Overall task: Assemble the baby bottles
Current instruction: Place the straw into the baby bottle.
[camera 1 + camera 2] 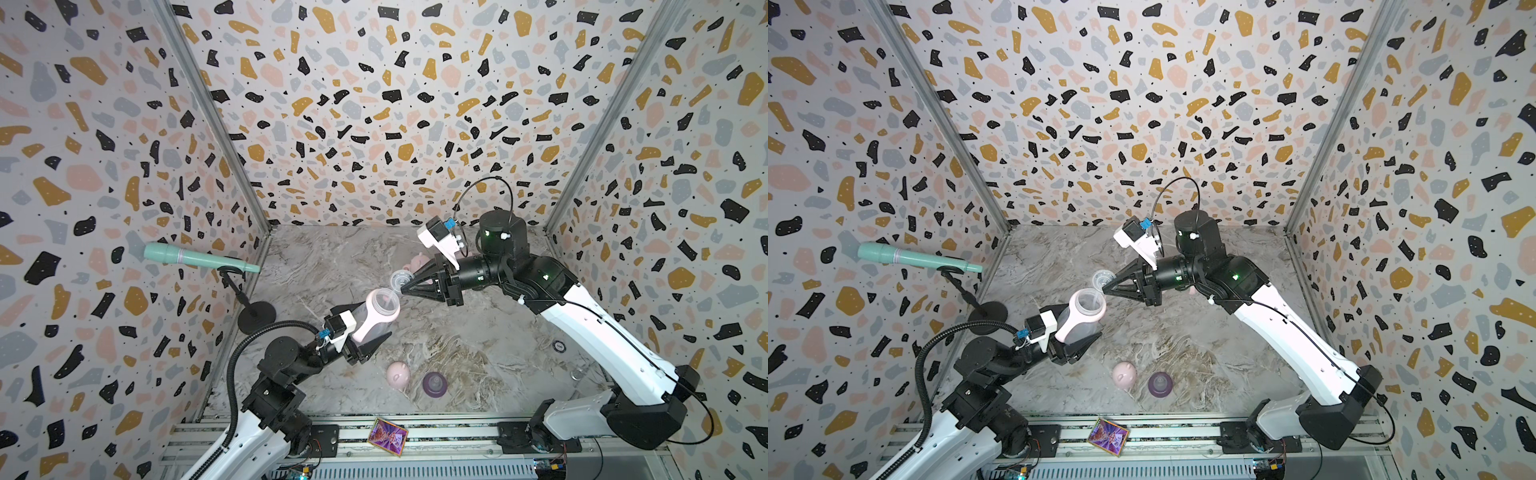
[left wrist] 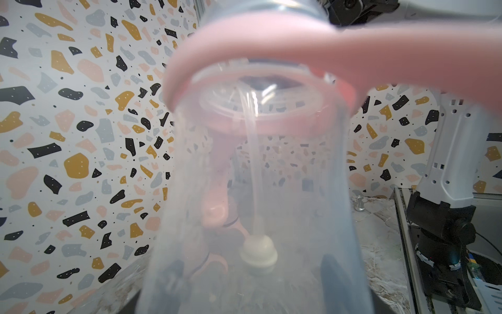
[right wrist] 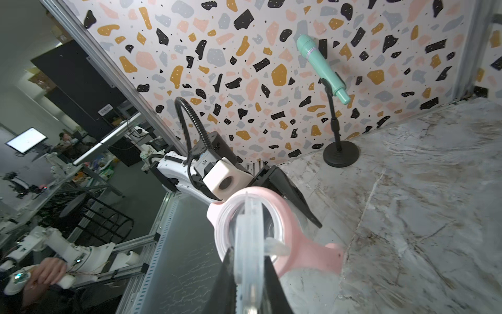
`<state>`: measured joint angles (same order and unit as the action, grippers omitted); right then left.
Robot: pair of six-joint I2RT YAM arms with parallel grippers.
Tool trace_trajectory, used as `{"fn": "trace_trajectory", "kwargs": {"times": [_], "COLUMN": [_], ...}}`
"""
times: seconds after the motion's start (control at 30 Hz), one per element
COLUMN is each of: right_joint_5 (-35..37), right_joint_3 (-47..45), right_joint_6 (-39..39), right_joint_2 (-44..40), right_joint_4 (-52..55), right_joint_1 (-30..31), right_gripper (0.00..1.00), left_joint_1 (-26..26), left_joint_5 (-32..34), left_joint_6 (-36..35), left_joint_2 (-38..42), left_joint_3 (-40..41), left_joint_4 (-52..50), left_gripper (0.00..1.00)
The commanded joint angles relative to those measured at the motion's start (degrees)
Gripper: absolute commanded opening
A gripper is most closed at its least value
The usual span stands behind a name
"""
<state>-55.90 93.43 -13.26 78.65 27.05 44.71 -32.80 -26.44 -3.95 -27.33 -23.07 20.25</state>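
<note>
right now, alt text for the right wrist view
The right gripper pinches a clear straw disc edge-on at the mouth of a clear bottle with a pink handled collar. Behind, a teal microphone stands on the marble table.

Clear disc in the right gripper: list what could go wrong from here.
1. The right gripper pinches the clear disc edge-on across the mouth of the bottle; released like that, it may tip or drop instead of seating flat.
2. The left gripper holds the bottle tilted in the air; pressing the disc down could twist it in the grip.
</note>
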Motion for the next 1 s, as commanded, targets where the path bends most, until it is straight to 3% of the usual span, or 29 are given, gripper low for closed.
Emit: {"fn": "trace_trajectory", "kwargs": {"times": [0.0, 0.4, 0.57, 0.97], "right_joint_5": [-6.3, -6.1, -4.0, 2.5], "right_joint_3": [-0.3, 4.6, 11.6, 20.7], "right_joint_6": [-1.5, -0.5, 1.8, 4.7], "right_joint_2": [0.5, 5.5, 9.8, 13.2], "right_joint_4": [2.1, 8.9, 16.6, 25.2], "right_joint_1": [1.1, 2.8, 2.8, 2.4], "right_gripper": [0.01, 0.07, 0.25, 0.34], "left_joint_1": [0.3, 0.3, 0.3, 0.3], "left_joint_5": [0.6, 2.5, 2.4, 4.3], "left_joint_6": [-1.4, -2.4, -2.5, -2.6], "left_joint_2": [0.5, 0.2, 0.1, 2.9], "left_joint_3": [0.3, 2.2, 2.6, 4.0], "left_joint_4": [6.8, 10.2, 10.8, 10.4], "left_gripper": [0.29, 0.29, 0.29, 0.29]}}
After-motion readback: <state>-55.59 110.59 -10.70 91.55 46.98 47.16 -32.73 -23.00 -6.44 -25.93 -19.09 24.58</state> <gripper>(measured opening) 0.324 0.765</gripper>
